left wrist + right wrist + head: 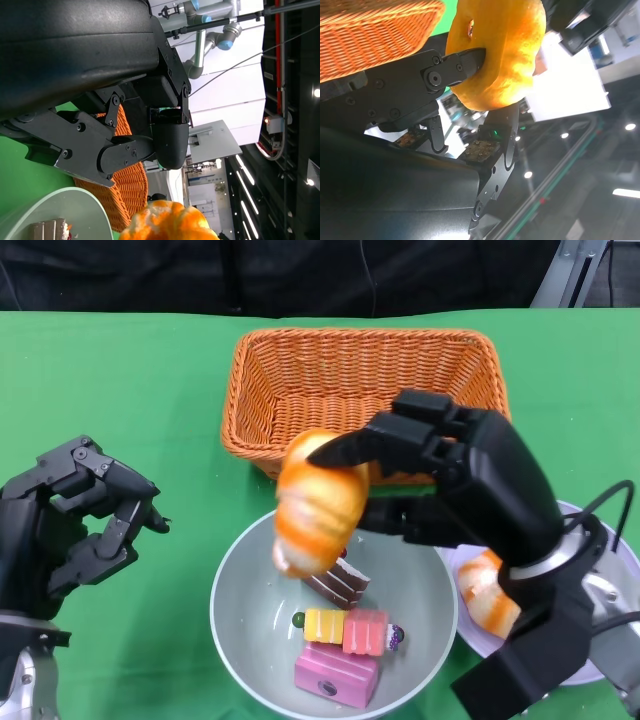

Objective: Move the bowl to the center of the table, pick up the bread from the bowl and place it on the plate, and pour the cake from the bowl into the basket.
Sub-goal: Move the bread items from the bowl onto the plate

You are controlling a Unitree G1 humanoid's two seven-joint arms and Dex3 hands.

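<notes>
Nearest the robot, the pale green bowl (232,630) sits on the green counter (120,380) at the near centre. Inside it lie a pink block of cake (336,674), a skewer-like row of yellow and pink pieces (350,631) just beyond that, and a brown layered cake slice (337,582) leaning toward the bowl's far side. Just right of the bowl, a light plate (620,570) is partly hidden by the right forearm; an orange-and-white bread piece (484,595) lies on its left part.

At the near left, the left hand (85,515) hovers above the counter, left of the bowl and apart from it. Its fingers are curled inward with nothing between them.

Above the far rim of the bowl, the right hand (430,455) holds an orange glazed bread (318,502) clear of the bowl's contents. The right wrist view shows this bread (497,55) pinched between a black fingertip (465,65) on one side and another finger (502,125) on the opposite side. The left wrist view catches the bread's top (167,225) beside the bowl rim (75,200).

Farthest back, the orange wicker basket (365,350) stands on the counter beyond the bowl, its near wall just behind the lifted bread.
</notes>
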